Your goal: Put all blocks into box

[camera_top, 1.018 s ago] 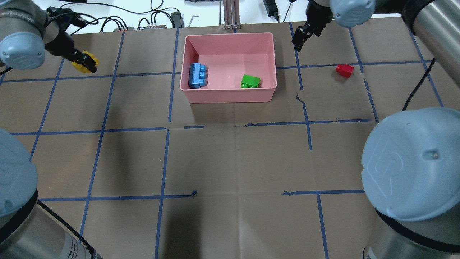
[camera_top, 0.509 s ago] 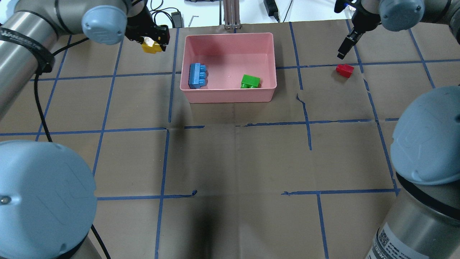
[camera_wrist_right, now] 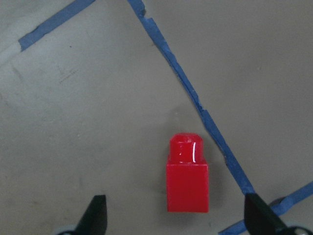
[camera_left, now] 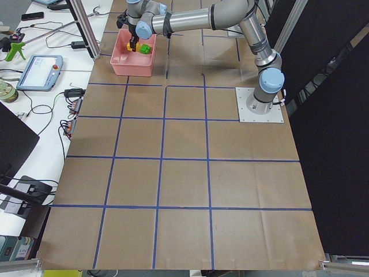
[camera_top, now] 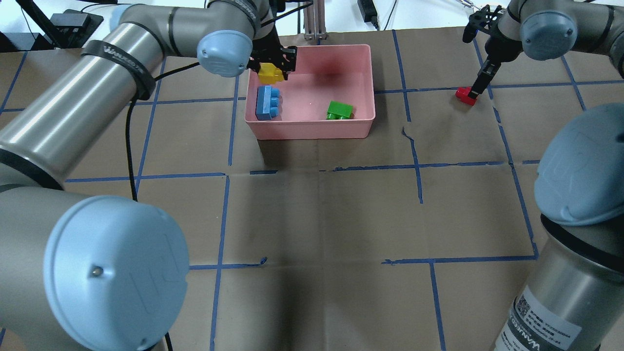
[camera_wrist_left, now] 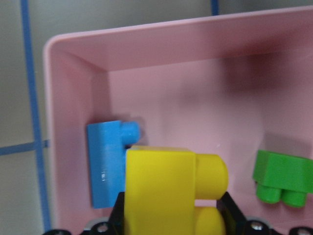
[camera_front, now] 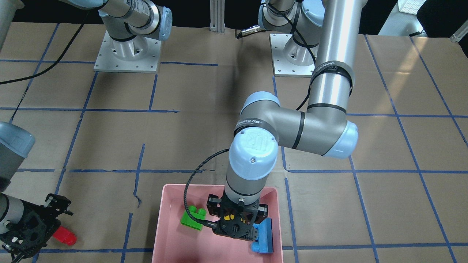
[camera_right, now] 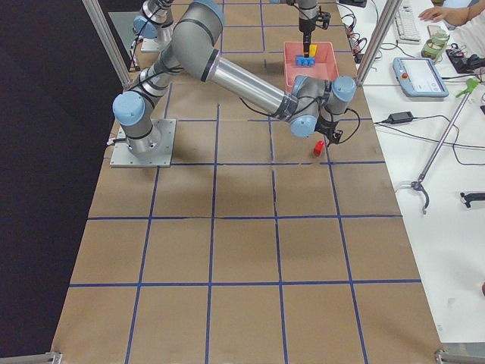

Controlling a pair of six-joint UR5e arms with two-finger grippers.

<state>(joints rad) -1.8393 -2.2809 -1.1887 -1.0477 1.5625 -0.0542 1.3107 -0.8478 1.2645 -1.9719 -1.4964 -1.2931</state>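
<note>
The pale-pink box (camera_top: 312, 130) stands at the far middle of the table. The blue block (camera_top: 267, 102) and the green block (camera_top: 339, 109) lie inside it. My left gripper (camera_top: 272, 68) is shut on the yellow block (camera_top: 270, 74) and holds it over the box's far-left corner, above the blue block (camera_wrist_left: 105, 166). The yellow block (camera_wrist_left: 161, 191) is at the lower middle of the left wrist view, with the green block (camera_wrist_left: 283, 183) to its right. The red block (camera_top: 465, 95) lies on the table right of the box. My right gripper (camera_wrist_right: 177, 219) is open just above it, fingers either side of the red block (camera_wrist_right: 187, 178).
Blue tape lines grid the brown table cover. Cables and power adapters (camera_top: 214, 24) and an aluminium post (camera_top: 314, 19) lie beyond the far edge. The arm bases (camera_front: 126, 54) stand on the robot's side. A teach pendant (camera_right: 420, 76) lies on the side bench.
My left arm carried the yellow block rightward from left of the box to over its far-left corner. My right gripper moved down to the red block.
</note>
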